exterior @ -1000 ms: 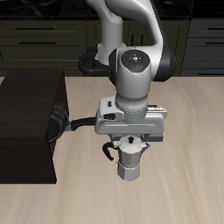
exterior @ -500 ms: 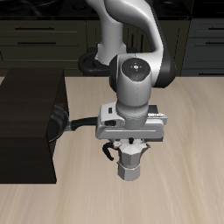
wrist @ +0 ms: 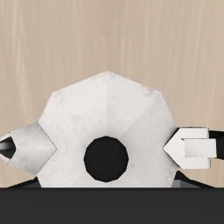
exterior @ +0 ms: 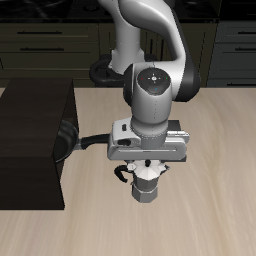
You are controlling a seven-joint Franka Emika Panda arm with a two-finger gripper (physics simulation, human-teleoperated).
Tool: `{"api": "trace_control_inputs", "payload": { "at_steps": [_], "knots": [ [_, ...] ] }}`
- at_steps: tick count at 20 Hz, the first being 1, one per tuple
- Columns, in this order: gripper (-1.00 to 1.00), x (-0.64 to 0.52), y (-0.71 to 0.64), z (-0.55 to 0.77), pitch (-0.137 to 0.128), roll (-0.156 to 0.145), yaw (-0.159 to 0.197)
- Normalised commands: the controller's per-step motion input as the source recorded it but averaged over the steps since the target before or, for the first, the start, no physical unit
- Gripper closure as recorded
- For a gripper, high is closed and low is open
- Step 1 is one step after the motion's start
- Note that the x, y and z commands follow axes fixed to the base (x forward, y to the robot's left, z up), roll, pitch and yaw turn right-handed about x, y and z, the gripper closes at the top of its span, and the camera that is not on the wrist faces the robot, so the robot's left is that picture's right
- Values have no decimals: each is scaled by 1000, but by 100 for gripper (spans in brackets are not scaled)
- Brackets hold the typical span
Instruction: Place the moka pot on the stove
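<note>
**Ana:** Wrist view first: what do you see under the hand (wrist: 109, 147)?

**Ben:** The moka pot (wrist: 107, 109), seen straight from above. Its pale faceted lid fills most of the frame, with a dark round spot at the middle. One finger (wrist: 191, 147) sits against one side of the lid, and the other shows at the opposite side, right against the pot's edge. Pale wood grain lies behind.

**Ana:** So the hand is holding it?

**Ben:** The fingers are narrowed onto the pot from both sides and appear to touch it, so yes, it looks clamped on the pot.

**Ana:** And from the exterior view?

**Ben:** The arm (exterior: 150, 60) reaches down from the back of the surface (exterior: 215, 200). The hand (exterior: 147, 167) points downward over the pot (exterior: 146, 184), which stands upright, roughly midway across and nearer the front edge than the back. I cannot tell whether its base touches the wood.

**Ana:** Anything else nearby?

**Ben:** A large black cabinet (exterior: 32, 145) sits along one side edge. A black frying pan (exterior: 70, 140) is partly inside it, its long handle pointing toward the pot. A dark round shape shows behind the arm near the back edge; I cannot tell what it is.
</note>
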Motion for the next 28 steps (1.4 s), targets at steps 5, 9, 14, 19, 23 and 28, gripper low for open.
{"api": "trace_control_inputs", "payload": {
  "at_steps": [5, 9, 14, 19, 23, 28],
  "knots": [
    [100, -71, -24, 179, -26, -2, 4],
    [100, -81, 5, 181, -25, -3, 14],
    [100, -79, 6, 213, -25, 7, -3],
    [100, -133, 70, 201, -26, 11, 6],
    [100, -149, 14, 187, -15, 7, -23],
    [100, -194, 27, 244, -30, 9, 3]
  ]
}}
